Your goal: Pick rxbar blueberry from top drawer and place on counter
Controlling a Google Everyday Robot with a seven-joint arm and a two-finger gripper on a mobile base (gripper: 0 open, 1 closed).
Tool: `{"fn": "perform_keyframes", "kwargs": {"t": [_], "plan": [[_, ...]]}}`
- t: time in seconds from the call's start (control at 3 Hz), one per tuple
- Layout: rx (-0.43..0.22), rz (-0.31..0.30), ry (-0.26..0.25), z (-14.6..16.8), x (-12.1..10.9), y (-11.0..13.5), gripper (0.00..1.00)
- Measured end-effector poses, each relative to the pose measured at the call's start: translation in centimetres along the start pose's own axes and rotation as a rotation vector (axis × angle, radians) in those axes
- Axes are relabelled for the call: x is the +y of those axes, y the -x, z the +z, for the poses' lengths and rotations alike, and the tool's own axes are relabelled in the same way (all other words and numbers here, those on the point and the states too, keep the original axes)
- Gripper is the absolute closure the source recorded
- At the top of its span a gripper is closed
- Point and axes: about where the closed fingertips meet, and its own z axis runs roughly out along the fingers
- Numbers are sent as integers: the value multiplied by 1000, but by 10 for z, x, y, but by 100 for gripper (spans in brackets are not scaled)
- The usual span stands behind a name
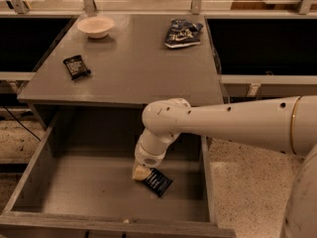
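The white arm (228, 123) reaches from the right, below the grey surface (133, 68), into the open top drawer (94, 187). Its end effector (140, 172) is low over the drawer floor, touching the upper-left end of the rxbar blueberry (158, 182), which lies flat and slanted near the right wall. Whether it grips cannot be told. A good pick likely needs a firm pinch across the bar's narrow width, then a lift that clears the surface's front edge.
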Motion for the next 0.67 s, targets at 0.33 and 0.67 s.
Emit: {"fn": "perform_keyframes", "kwargs": {"t": [0.33,0.67], "plan": [[6,-23,-2,-33,2,7,100],[28,-67,-30,-93,8,17,100]]}}
